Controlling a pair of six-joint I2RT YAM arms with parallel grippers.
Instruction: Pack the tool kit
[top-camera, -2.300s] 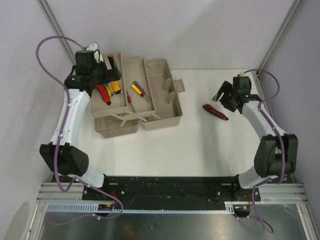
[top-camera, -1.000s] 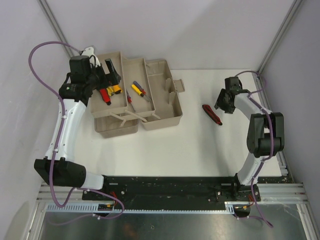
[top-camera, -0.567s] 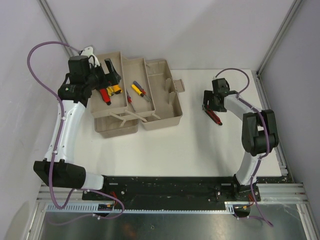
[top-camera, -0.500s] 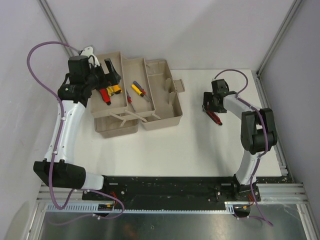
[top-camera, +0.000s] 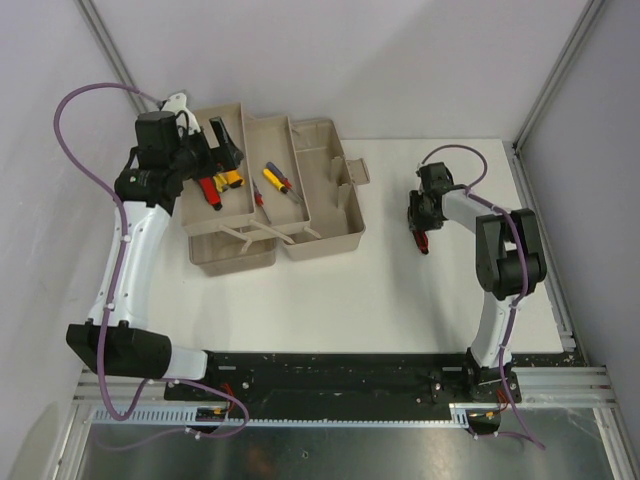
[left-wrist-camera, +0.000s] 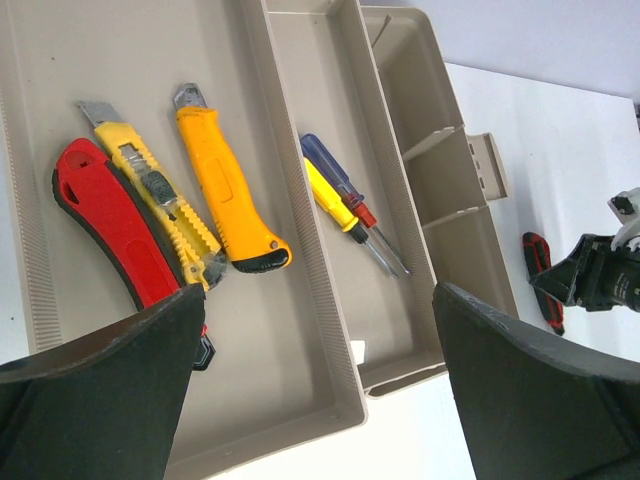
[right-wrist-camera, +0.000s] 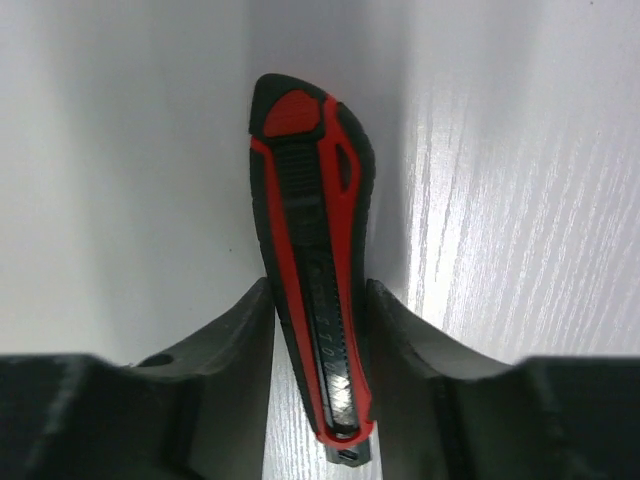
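Note:
The beige toolbox (top-camera: 325, 215) stands open at the back left, its trays spread out. My left gripper (top-camera: 212, 150) hovers open above the left tray (left-wrist-camera: 290, 400), nothing between its fingers. That tray holds a red cutter (left-wrist-camera: 110, 225), a slim yellow cutter (left-wrist-camera: 160, 205) and a thick yellow one (left-wrist-camera: 220, 180). Three screwdrivers, among them a blue-handled (left-wrist-camera: 335, 180) and a yellow-handled (left-wrist-camera: 328, 200) one, lie in the middle tray. On the white table to the right, my right gripper (right-wrist-camera: 318, 290) is shut on a red-and-black cutter (right-wrist-camera: 310, 230), both fingers against its sides. In the top view this cutter (top-camera: 422, 241) pokes out below the gripper (top-camera: 420, 222).
The toolbox's right compartment (left-wrist-camera: 450, 190) with dividers shows nothing inside. A grey frame post (top-camera: 545, 90) and the enclosure wall stand close behind the right arm. White tabletop (top-camera: 380, 290) stretches between the toolbox and the arms' bases.
My right arm came down over the red-and-black cutter, turned it slightly, and its jaws came in against the cutter's sides. The left arm has shifted slightly.

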